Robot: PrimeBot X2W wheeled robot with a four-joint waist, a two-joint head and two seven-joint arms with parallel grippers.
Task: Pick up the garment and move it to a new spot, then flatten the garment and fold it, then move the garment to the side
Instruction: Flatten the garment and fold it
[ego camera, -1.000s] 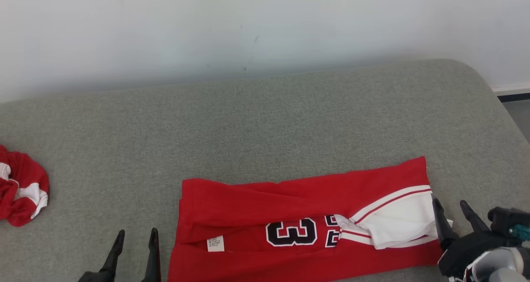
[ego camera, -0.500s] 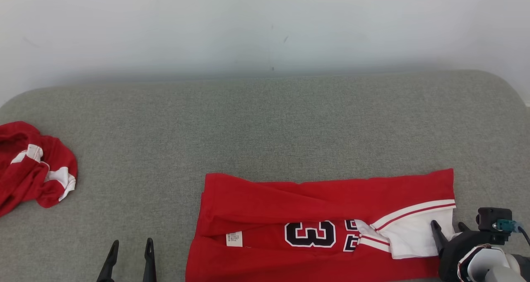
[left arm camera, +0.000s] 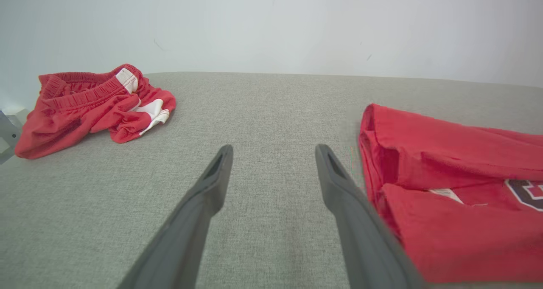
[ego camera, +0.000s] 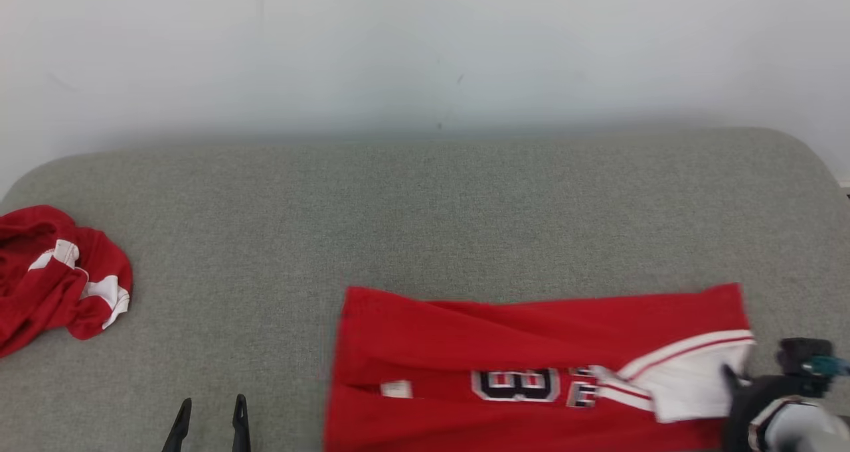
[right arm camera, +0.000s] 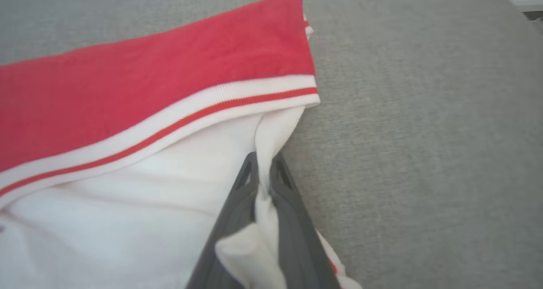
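1. The right claw (right arm camera: 264,165) is closed on a fold of white cloth (right arm camera: 178,183) at one end of the red garment (ego camera: 505,332). The cloth is pinched between both fingers and bunched over them.
2. In the head view the right wrist is seen low at the lower right corner, blurred, with its fingers pointed at the garment's white end.
3. The garment is laid in a long folded band on the grey upholstered surface (ego camera: 425,206). It runs from the right claw towards the left claw (left arm camera: 274,149), and its red end lies just beside that claw's right finger.
4. The left claw is open, with its fingers spread and nothing between them. It is set low over the surface and pointed towards the wall (left arm camera: 271,26).
5. A crumpled pair of red shorts (left arm camera: 93,106) lies ahead and to the left of the left claw, well apart from it.
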